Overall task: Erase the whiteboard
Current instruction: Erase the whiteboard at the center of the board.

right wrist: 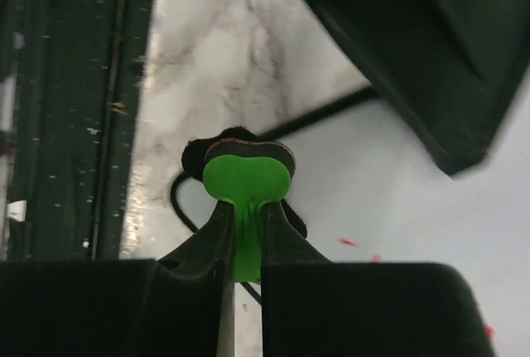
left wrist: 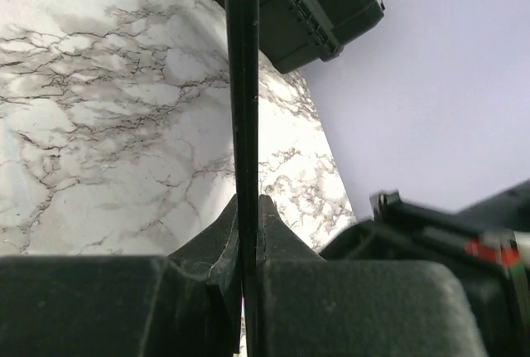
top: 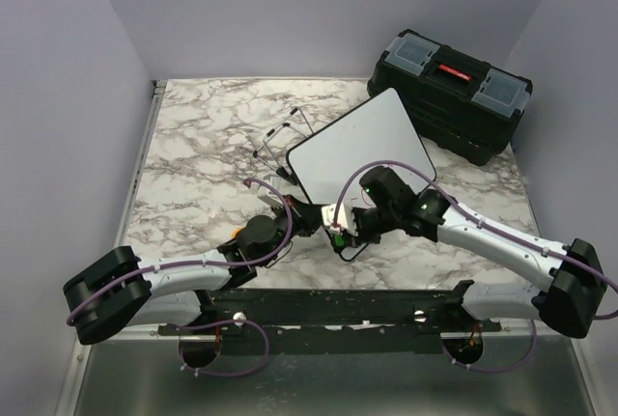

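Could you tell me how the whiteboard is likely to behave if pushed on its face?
Probably stiff: the whiteboard looks flat though the left gripper pinches just its thin rim. Likely light, being so thin. A push on its face might pivot it about that grip.

Top camera overhead; wrist cameras close, both on whiteboard.

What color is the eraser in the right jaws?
The eraser is bright green, clearest in the right wrist view.

A lab test cell: plain pale walls enclose a marble-patterned table with a mounting rail.
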Available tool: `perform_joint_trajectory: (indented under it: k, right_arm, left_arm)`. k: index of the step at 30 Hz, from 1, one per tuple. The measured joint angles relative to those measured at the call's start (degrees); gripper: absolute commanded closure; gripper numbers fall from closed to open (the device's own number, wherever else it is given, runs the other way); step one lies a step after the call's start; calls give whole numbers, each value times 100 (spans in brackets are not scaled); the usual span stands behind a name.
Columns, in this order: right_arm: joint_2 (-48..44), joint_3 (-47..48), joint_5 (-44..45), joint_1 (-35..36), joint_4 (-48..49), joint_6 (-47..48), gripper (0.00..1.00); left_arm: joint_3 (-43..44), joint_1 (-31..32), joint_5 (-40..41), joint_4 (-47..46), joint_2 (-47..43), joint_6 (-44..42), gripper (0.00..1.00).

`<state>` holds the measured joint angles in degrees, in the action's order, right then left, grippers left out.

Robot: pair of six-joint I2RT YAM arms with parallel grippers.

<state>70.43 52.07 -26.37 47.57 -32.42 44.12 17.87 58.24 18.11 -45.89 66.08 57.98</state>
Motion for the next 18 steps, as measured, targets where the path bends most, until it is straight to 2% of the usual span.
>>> perform_joint_trajectory:
  k: [3, 5, 11, 14, 18]
  right_arm:
    - [72, -17, -48, 358, -129, -37, 99]
    - [173, 7, 87, 358, -76, -251, 99]
    - [203, 101, 332, -188, 146, -813, 99]
    - [109, 107, 398, -328, 160, -769, 99]
    - [-33, -68, 42, -343, 63, -350, 99]
  left_arm:
    - [2, 2, -35, -55, 48, -48, 100]
    - [2, 0, -37, -55, 74, -103, 100]
    - [2, -15, -33, -46, 83, -175, 100]
    - [2, -15, -61, -76, 83, -133, 100]
    - [2, 2, -133, -122, 83, -109, 100]
